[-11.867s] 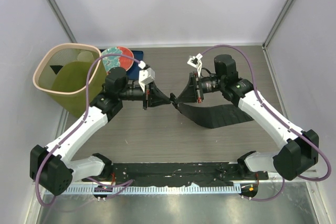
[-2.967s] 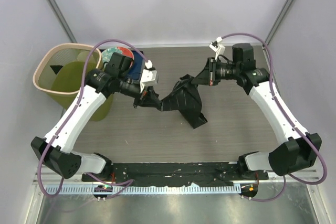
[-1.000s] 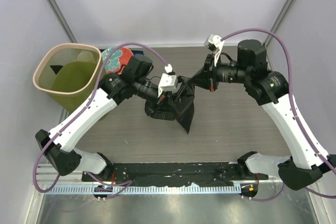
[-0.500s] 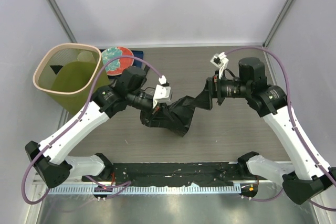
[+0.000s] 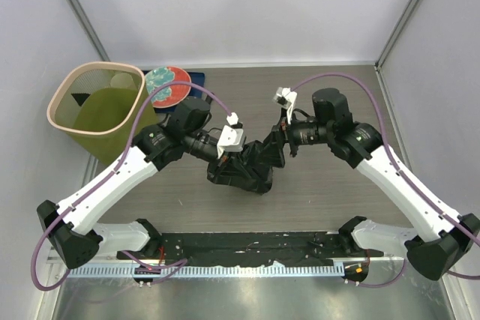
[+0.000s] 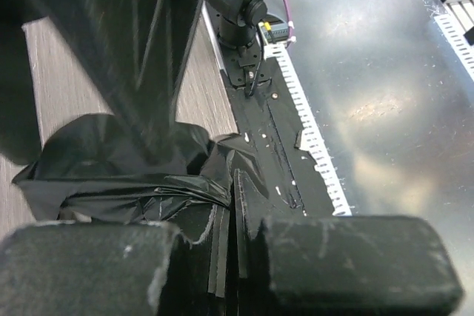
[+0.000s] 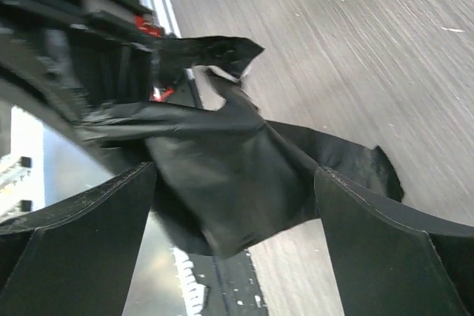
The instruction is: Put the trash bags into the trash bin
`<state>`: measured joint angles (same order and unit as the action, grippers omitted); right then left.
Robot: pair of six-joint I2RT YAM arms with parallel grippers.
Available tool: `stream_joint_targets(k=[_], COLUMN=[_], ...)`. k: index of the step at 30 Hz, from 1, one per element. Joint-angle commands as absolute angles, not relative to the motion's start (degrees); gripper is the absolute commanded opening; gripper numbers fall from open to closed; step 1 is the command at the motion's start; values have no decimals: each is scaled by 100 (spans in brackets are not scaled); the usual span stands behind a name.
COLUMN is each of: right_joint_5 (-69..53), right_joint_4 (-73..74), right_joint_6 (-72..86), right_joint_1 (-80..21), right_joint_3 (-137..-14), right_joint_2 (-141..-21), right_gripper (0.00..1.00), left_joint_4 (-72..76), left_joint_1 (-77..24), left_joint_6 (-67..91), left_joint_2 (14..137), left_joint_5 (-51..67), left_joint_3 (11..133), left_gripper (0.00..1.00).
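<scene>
A crumpled black trash bag (image 5: 247, 170) hangs bunched above the wooden table between both arms. My left gripper (image 5: 233, 153) is at the bag's left upper edge, its jaws almost together, and a bunched fold of the film (image 6: 148, 183) runs into the left gripper (image 6: 235, 205). My right gripper (image 5: 277, 146) stands open at the bag's right side. In the right wrist view the bag (image 7: 222, 175) hangs loose between the spread fingers (image 7: 81, 234) of the right gripper (image 7: 235, 172). The olive trash bin (image 5: 97, 110) with its beige rim stands at the far left.
A red-and-teal plate (image 5: 166, 84) and a dark blue mat (image 5: 198, 79) lie beside the bin at the back. The black base rail (image 5: 247, 249) runs along the near edge. Grey walls close the left, back and right.
My right gripper has opened and let go of the bag. The bag has gone from a stretched strip into a hanging bunch. The left gripper has moved toward the near edge.
</scene>
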<state>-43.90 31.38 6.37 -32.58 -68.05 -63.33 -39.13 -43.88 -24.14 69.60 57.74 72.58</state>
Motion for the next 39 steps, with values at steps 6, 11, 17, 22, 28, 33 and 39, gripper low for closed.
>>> stream_joint_targets(k=[6, 11, 17, 22, 28, 33, 39], right_joint_5=[-4727, -4056, -2224, -2399, -2821, -2892, -2892], right_joint_4=[3122, 3030, 2497, 2215, 1916, 1942, 1820], right_joint_6=[-150, -173, -563, -527, -746, -923, -993], right_joint_1=[-3305, -3287, -2998, -2944, -2944, -2944, -2944], right_joint_3=[-6742, -7135, -7180, -7006, -6697, -6732, -6680], right_joint_2=[-6452, -6276, -5599, -5204, -4852, -4816, -4852], right_gripper=[78, 1, 1, 1, 1, 1, 1], left_joint_4=[-3866, -4393, -5097, -5441, -4379, -3516, -2910], left_joint_1=[-4500, -4597, -5062, -5238, -4440, -3728, -3718], left_joint_6=[-2839, -3093, -3717, -3895, -2309, -1214, -466], left_joint_2=[6890, 7014, 6891, 6926, 6390, 6144, 6293], left_joint_5=[6013, 5380, 4027, 3192, 3962, 4630, 5080], left_joint_3=[7444, 7602, 7339, 7418, 7532, 7681, 7857], left_gripper=[6, 8, 10, 20, 56, 58, 59])
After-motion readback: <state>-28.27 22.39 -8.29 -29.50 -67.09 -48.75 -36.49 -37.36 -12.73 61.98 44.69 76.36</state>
